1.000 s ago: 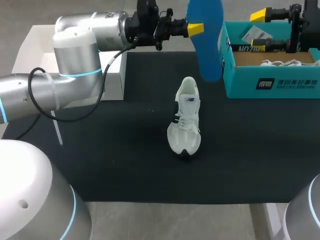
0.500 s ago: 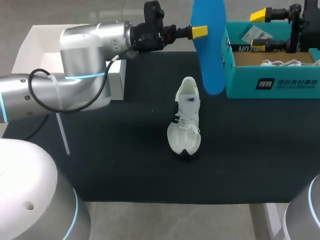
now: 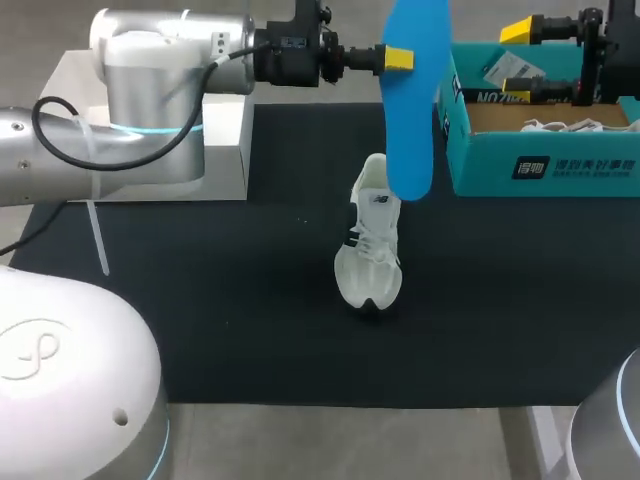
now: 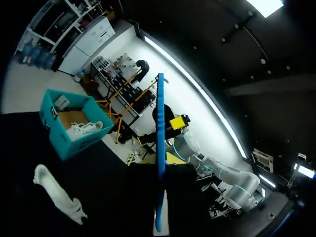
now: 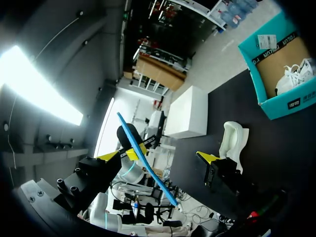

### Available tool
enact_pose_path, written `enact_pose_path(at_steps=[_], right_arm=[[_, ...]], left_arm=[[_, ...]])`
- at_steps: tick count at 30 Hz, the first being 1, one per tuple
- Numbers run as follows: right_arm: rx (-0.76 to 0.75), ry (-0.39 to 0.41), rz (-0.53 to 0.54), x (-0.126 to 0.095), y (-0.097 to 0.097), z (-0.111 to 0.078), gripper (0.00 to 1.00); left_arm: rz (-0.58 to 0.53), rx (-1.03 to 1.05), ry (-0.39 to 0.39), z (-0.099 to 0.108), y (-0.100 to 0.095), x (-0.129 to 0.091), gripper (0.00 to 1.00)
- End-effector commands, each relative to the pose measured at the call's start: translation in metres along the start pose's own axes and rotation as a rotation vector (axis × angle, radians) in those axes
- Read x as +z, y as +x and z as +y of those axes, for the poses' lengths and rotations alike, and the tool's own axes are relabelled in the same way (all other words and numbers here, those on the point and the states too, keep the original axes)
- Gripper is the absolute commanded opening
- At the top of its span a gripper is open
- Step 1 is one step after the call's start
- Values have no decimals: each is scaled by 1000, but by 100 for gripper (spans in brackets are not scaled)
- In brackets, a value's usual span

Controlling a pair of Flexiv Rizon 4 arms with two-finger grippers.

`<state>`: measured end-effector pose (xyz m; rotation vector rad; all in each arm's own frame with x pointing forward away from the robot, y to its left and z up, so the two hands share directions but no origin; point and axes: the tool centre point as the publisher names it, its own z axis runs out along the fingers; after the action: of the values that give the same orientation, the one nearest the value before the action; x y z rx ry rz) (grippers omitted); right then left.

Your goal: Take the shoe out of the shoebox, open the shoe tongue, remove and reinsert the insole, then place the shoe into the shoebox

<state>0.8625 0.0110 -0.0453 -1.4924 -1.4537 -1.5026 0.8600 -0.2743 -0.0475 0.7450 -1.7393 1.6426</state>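
Note:
My left gripper [image 3: 396,58] is shut on a blue insole [image 3: 410,120], which hangs upright above the table, its lower end over the heel of the white shoe [image 3: 368,250]. The shoe lies on the black mat [image 3: 250,300], toe toward the front edge. From the left wrist the insole [image 4: 160,148] shows edge-on, with the shoe [image 4: 57,195] and the teal shoebox [image 4: 69,131] off to one side. My right gripper [image 3: 520,60] stands open above the shoebox [image 3: 540,165], holding nothing. In the right wrist view the insole [image 5: 145,165] is to the left of the shoe [image 5: 233,140].
A second white shoe [image 3: 575,126] lies inside the shoebox at the back right. A white open box [image 3: 60,90] stands at the back left, partly behind my left arm. The mat spreads wide around the shoe.
My left arm has turned and raised its elbow. The insole has hardly moved and is still beside the shoebox, its lower end a little nearer the shoe's heel. The right arm has kept still.

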Motion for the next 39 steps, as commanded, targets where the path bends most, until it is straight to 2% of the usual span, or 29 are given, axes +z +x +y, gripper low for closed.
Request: enact_pose_path(at_steps=[1,2,4,24,28,31,34,36,39], right_arm=[[0,-1,-1,1,0,0,100],[0,-1,-1,1,0,0,100],[0,-1,-1,1,0,0,100],[0,-1,-1,1,0,0,100],[0,-1,-1,1,0,0,100],[0,-1,-1,1,0,0,100],[4,1,-187,-5,24,10,100],[8,-23,-297,-8,37,15,100],[11,-16,-456,-7,52,20,100]], left_arm=[[10,-367,-12,-1,-5,4,0],[74,-429,16,-1,-5,2,0],[186,-506,1,-2,-4,-1,0],[186,-506,1,-2,-4,-1,0],[132,-603,39,-3,-16,-2,0],[143,-660,48,-4,-21,-3,0],[136,-675,64,-3,-26,-4,0],[136,-675,61,-2,-27,-4,0],[133,-677,52,0,-29,-2,0]])
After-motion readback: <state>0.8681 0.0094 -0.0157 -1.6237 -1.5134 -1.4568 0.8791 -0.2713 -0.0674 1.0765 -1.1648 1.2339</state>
